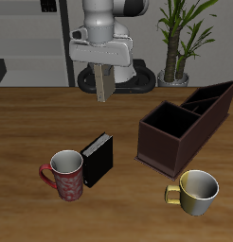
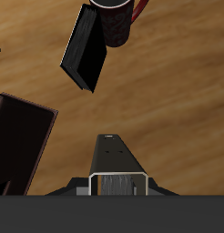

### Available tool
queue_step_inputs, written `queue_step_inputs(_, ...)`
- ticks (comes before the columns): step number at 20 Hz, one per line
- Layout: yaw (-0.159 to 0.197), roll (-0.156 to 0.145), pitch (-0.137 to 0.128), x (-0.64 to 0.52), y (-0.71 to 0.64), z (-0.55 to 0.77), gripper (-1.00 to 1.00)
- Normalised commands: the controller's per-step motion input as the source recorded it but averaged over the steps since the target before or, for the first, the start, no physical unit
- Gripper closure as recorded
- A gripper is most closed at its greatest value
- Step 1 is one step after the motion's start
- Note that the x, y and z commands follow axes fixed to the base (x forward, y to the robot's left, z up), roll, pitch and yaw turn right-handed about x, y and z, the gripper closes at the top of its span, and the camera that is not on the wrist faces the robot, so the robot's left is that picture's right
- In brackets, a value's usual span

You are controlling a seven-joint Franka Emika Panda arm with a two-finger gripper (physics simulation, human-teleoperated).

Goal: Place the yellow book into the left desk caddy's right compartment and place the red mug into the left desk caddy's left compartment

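High above the table's middle, my gripper [image 1: 103,70] is shut on the yellow book [image 1: 104,87], a thin grey-tan slab that hangs upright below the fingers. The wrist view shows that book [image 2: 115,167] edge-on. The red mug [image 1: 66,174] stands upright near the table's front, its handle turned away from the black book; it also shows in the wrist view [image 2: 118,20]. The left desk caddy [image 1: 188,134] is a dark maroon box lying off to the side of the gripper. Its right compartment [image 1: 166,124] is at the low end and its left compartment [image 1: 212,98] at the tall sloped end. Both look empty.
A black book [image 1: 98,158] leans upright right beside the red mug, and appears in the wrist view [image 2: 86,47] too. A pale yellow-cream mug [image 1: 198,191] stands in front of the caddy. A potted plant [image 1: 180,43] sits behind the caddy.
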Motion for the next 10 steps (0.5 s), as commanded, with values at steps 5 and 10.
queue_step_inputs(5, 0.045, 0.043, -0.004, -0.01, 0.47, 0.31, 1.00)
queue_step_inputs(10, -0.004, -0.019, 0.050, 0.16, 0.45, 0.24, 1.00)
